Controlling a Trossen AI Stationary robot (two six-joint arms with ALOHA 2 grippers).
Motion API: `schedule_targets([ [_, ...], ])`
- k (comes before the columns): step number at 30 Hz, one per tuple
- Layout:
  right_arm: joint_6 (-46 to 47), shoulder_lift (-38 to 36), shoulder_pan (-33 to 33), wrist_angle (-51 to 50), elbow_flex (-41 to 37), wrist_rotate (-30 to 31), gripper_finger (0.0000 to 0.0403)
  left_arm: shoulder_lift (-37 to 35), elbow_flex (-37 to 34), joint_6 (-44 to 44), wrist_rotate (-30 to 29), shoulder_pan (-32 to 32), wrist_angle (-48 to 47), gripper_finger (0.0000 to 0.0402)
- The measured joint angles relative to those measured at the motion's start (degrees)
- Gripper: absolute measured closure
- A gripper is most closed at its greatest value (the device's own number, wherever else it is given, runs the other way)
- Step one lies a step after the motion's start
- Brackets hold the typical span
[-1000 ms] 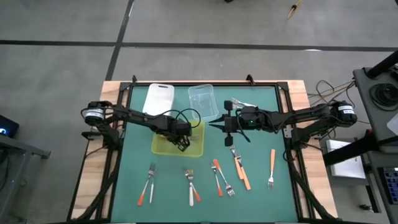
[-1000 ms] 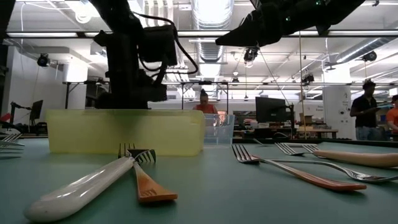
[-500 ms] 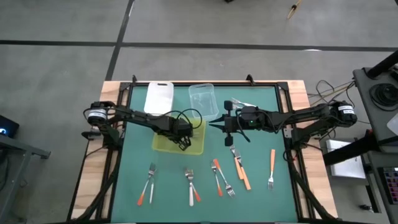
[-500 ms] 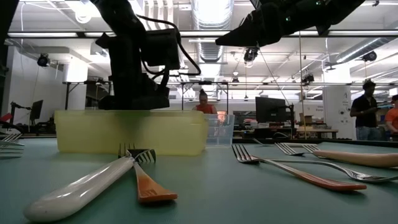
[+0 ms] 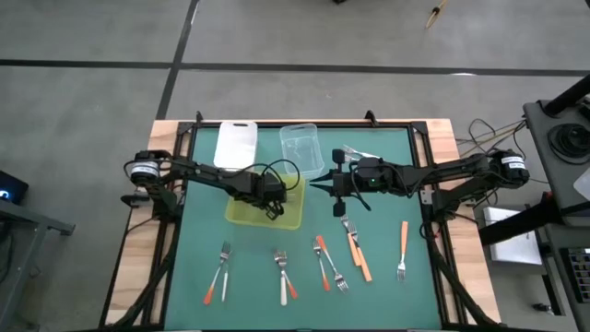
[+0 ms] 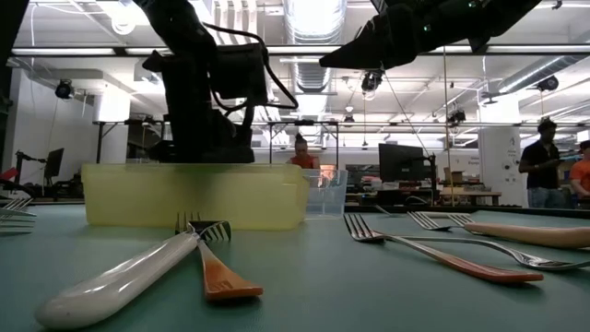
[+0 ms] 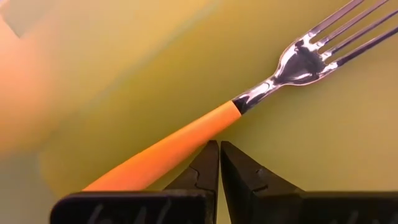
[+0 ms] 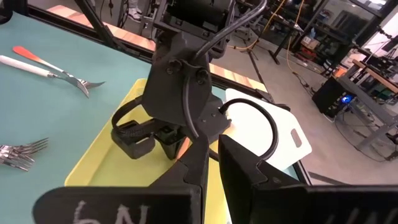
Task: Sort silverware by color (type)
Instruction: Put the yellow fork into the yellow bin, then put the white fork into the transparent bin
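Observation:
The silverware is small forks with orange, white or silver handles. One orange-handled fork (image 7: 267,87) lies flat on the floor of the yellow-green tray (image 5: 241,214). My left gripper (image 5: 274,210) reaches down into that tray, shut, its tips (image 7: 219,149) right beside the fork's handle. Most of the other forks lie in pairs along the near half of the mat (image 5: 219,272) (image 5: 284,275) (image 5: 329,266) (image 5: 403,249). My right gripper (image 5: 313,187) hangs shut and level above the table's middle, pointing at the left arm, with nothing in it. My left gripper's shut fingertips (image 7: 211,163) stand against the side of the fork's orange handle (image 7: 186,140), close to its metal neck. They come from above, pointing steeply down into the tray. The fork lies flat on the tray's floor. Whether the tips also press on the floor, I cannot tell.
A white tub (image 5: 236,145) and a clear tub (image 5: 300,150) stand at the far edge behind the tray. In the low view a white-handled fork (image 6: 120,277) and an orange one (image 6: 217,267) lie closest. People stand in the room beyond the table.
My left gripper has turned a little at the wrist inside the tray, staying shut. The tray has slid slightly toward the table's right edge. My right gripper has kept still.

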Motion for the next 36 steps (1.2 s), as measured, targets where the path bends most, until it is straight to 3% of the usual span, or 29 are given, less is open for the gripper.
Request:
schedule_targets([
  [11,0.0,0.0,0.0,0.0,0.0,0.0,0.0376,-0.02,0.0,0.44,-5.33,0.37,1.28,0.0402],
  [19,0.55,0.0,0.0,0.0,0.0,0.0,0.0376,-3.01,0.0,3.73,-5.22,0.37,1.41,0.0402],
  [23,4.19,0.0,-0.04,0.14,0.0,1.74,0.0376,-8.28,0.0,11.32,-5.24,0.1,1.34,0.0402],
  [29,14.54,0.0,-0.09,-1.54,0.0,13.87,0.0376,-19.38,-1.3,27.03,-5.2,0.05,2.49,0.0402],
  [32,19.26,0.0,-0.17,-2.98,0.0,14.91,0.0376,-25.2,-2.42,35.64,-4.19,-0.13,6.2,0.0402],
  [36,25.68,0.02,-0.56,-9.39,2.06,14.95,0.0376,-32.42,-5.32,44.87,1.39,0.0,16.18,0.0402],
])
